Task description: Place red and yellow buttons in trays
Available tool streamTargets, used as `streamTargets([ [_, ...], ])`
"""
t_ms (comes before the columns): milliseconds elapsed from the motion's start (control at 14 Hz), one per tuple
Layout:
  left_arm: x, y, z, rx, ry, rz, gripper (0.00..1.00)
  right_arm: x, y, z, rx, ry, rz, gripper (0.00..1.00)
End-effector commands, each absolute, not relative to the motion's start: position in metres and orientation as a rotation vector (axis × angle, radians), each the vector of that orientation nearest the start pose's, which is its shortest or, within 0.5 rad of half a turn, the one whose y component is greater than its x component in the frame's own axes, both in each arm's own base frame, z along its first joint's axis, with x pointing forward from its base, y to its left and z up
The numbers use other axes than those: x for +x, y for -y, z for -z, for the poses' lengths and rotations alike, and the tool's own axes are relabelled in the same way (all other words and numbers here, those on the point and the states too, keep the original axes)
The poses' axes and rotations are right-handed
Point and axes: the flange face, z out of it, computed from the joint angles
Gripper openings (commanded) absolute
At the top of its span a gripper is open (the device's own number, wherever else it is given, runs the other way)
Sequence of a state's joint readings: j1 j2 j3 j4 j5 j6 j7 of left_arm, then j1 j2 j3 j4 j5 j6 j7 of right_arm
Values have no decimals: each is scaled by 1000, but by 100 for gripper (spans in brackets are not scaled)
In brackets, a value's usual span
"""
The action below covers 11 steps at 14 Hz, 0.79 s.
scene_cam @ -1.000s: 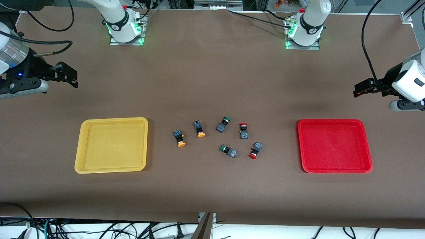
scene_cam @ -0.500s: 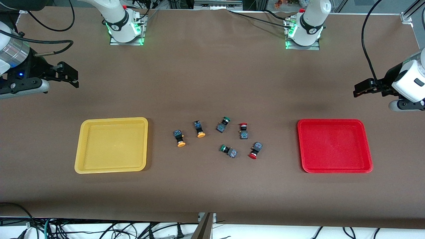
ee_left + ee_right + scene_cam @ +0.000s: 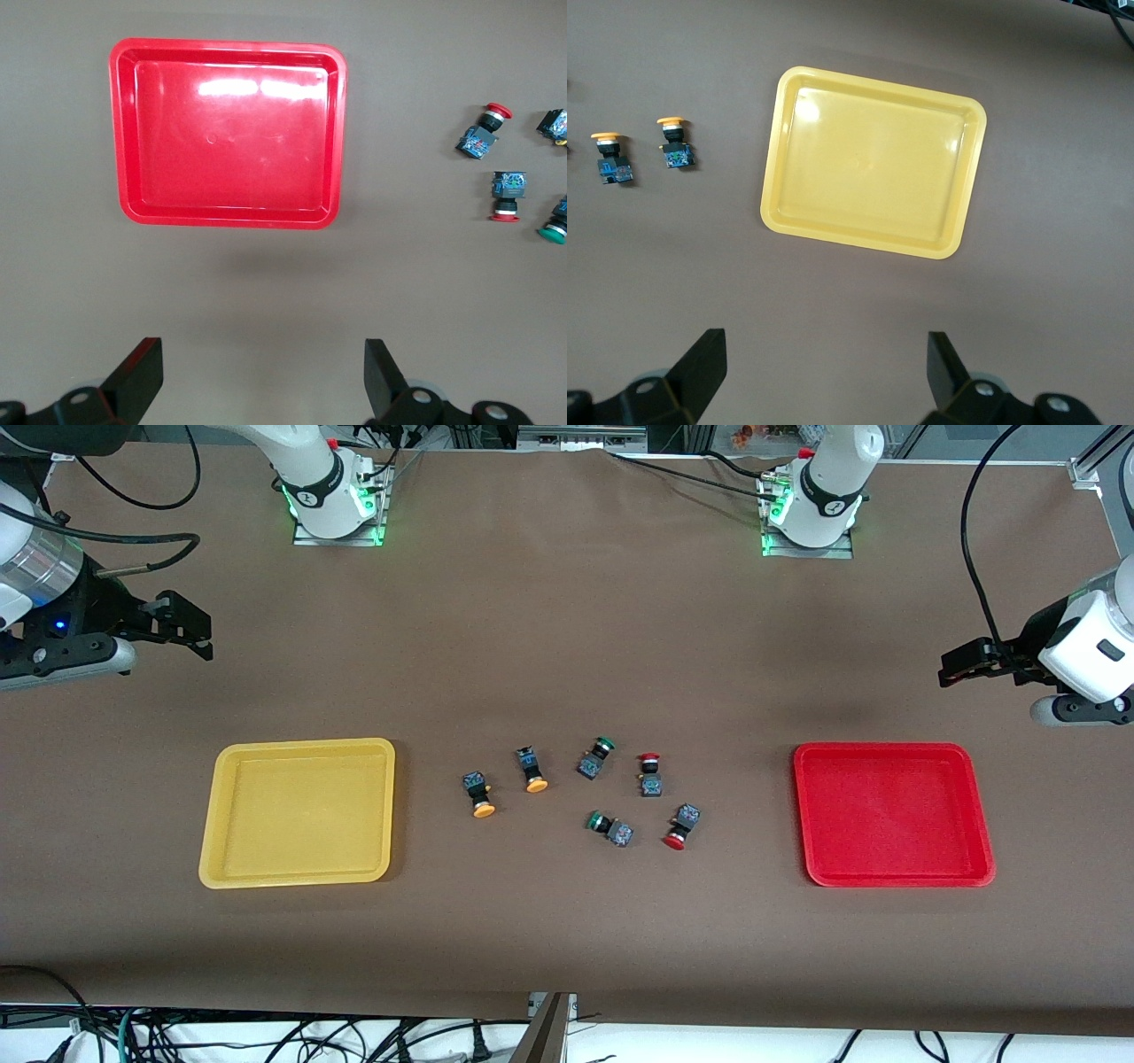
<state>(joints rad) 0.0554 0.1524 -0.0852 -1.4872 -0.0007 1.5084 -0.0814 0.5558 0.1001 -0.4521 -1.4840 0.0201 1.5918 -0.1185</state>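
Two yellow-capped buttons [image 3: 480, 794] [image 3: 532, 770] and two red-capped buttons [image 3: 650, 774] [image 3: 680, 826] lie on the table between the yellow tray [image 3: 301, 742] and the red tray [image 3: 886, 747]. Both trays hold nothing. My right gripper [image 3: 190, 633] is open and empty over bare table at the right arm's end. My left gripper [image 3: 961, 666] is open and empty over bare table at the left arm's end. The left wrist view shows the left gripper [image 3: 263, 381], the red tray [image 3: 229, 44] and the red buttons [image 3: 485, 133] [image 3: 507, 193]. The right wrist view shows the right gripper [image 3: 826, 376], the yellow tray [image 3: 877, 81] and the yellow buttons [image 3: 611, 158] [image 3: 675, 144].
Two green-capped buttons [image 3: 597, 757] [image 3: 609, 828] lie among the red and yellow ones. The arm bases [image 3: 332, 500] [image 3: 811, 509] stand along the table's edge farthest from the front camera. Brown table surface surrounds the trays.
Both grippers have hardly moved. The buttons and trays have not moved.
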Motion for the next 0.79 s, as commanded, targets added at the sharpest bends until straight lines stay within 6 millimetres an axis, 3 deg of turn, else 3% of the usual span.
streamTargets([
  [0, 599, 19, -569, -3134, 46, -204, 100, 583, -80, -622, -3135, 349, 74, 100],
  [429, 609, 30, -549, -3143, 16, -229, 100, 586, -82, -626, -3129, 352, 137, 100],
  [714, 622, 90, -514, -3136, -63, -242, 100, 593, -85, -616, -3139, 354, 134, 100],
])
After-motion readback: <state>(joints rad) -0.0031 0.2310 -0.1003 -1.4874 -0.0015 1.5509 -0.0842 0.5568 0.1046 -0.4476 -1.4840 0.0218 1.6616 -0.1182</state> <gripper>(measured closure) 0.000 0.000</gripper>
